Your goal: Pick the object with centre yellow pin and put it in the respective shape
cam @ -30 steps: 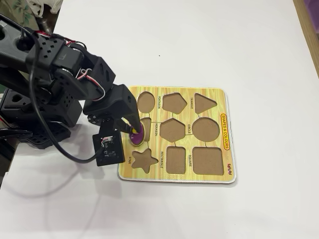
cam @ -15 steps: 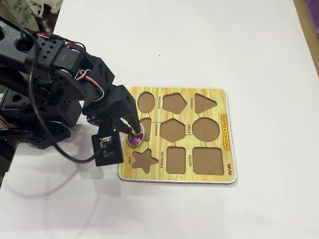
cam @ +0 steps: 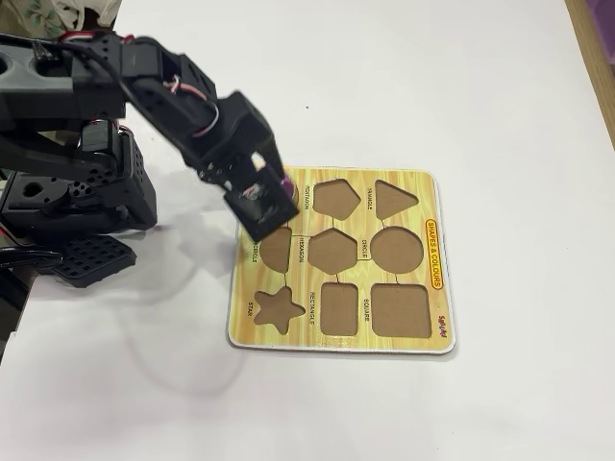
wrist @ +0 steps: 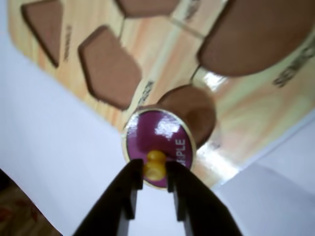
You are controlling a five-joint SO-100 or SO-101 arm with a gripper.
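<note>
In the wrist view my gripper [wrist: 155, 169] is shut on the yellow pin [wrist: 155, 162] of a round purple piece [wrist: 157, 132] with a gold rim. The piece hangs at the edge of the wooden shape board [wrist: 167, 54], partly over a brown oval recess [wrist: 197, 109] and offset from it toward the white table. In the fixed view the gripper [cam: 277, 195] is over the board's [cam: 336, 344] upper left corner. Only a sliver of the purple piece [cam: 286, 181] shows there, under the wrist.
All the board's recesses look empty: pentagon [cam: 336, 197], triangle [cam: 394, 199], semicircle [cam: 276, 248], hexagon [cam: 332, 250], circle [cam: 397, 248], star [cam: 279, 309], rectangle [cam: 338, 307], square [cam: 401, 309]. The arm's base [cam: 67, 192] stands left of the board on the white table.
</note>
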